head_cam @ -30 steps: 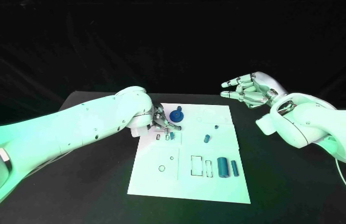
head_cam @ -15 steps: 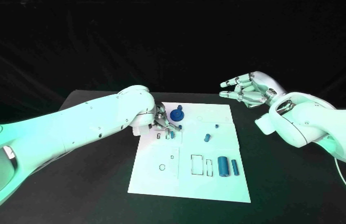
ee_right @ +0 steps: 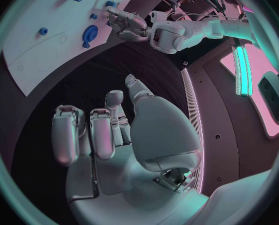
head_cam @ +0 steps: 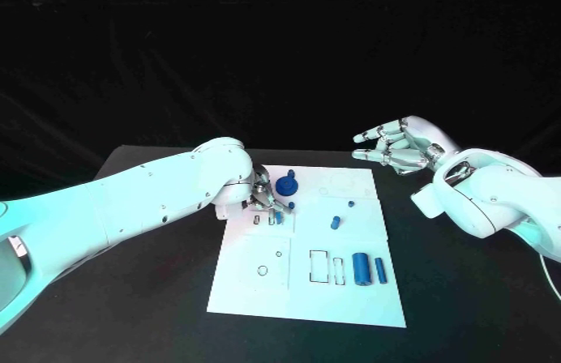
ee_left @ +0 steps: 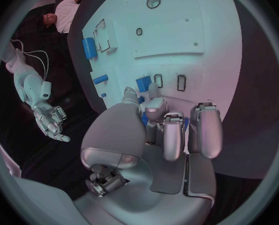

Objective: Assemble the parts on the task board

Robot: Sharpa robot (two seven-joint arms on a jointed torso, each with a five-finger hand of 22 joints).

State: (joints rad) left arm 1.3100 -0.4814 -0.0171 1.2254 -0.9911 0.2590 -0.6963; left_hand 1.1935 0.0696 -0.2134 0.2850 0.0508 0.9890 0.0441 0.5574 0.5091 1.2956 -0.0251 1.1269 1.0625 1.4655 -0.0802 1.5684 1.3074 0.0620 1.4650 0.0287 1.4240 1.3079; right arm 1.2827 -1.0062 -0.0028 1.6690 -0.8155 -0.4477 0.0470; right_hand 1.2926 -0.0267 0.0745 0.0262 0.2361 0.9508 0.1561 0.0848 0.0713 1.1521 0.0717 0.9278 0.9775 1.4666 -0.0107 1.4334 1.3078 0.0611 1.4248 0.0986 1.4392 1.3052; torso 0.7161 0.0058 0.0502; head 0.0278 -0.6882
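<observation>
Left hand [head_cam: 259, 197] fingertips hiding small blue part [ee_left: 143, 83], grasp unclear

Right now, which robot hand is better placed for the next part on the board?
Probably left. The left robot hand is already down over the task board, fingers at a small blue part by the slots. The right robot hand hovers off the board's far right edge, holding nothing.
</observation>
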